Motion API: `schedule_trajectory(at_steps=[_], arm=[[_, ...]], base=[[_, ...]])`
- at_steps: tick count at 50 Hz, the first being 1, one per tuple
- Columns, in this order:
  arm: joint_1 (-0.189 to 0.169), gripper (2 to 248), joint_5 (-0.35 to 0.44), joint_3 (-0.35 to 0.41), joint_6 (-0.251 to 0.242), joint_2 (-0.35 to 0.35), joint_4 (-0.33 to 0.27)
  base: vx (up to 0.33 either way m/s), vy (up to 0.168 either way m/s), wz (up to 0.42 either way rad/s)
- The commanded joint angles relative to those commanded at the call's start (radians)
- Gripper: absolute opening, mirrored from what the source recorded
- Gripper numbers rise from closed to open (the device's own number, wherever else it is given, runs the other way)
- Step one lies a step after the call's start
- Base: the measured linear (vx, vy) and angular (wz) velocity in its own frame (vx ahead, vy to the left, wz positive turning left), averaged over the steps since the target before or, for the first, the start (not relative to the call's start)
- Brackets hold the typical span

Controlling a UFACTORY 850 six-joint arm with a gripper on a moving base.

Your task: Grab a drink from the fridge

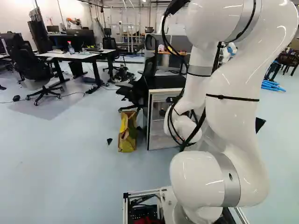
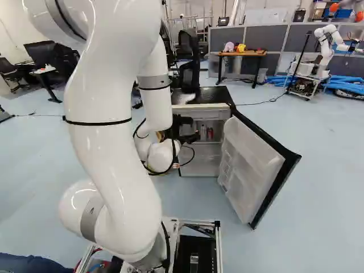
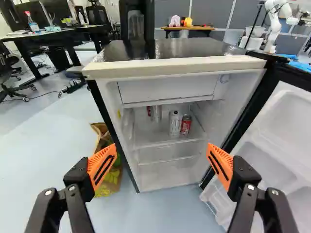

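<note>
arm [image 2: 108,153] raised, bent | wrist [image 2: 162,154] low, ahead | jaws wide apart

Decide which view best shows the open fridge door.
The right base view: the fridge door appears whole there, unobstructed. The wrist view cuts it off; in the left base view the arm hides most.

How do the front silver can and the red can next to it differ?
Height: the silver can is taller, the red can shorter.
Colour: the silver can is pale metallic, the red can mostly red.
Place: the red can is nearer the open door than the silver can.
Shared: both upright on one fridge shelf.
</note>
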Motion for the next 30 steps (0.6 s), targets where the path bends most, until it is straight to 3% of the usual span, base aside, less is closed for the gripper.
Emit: schedule_trajectory(at_steps=[30], arm=[[-0.022, 247, -0.009, -0.103, 0.0, -0.15, -0.018]], base=[[0.0, 0.0, 0.0]])
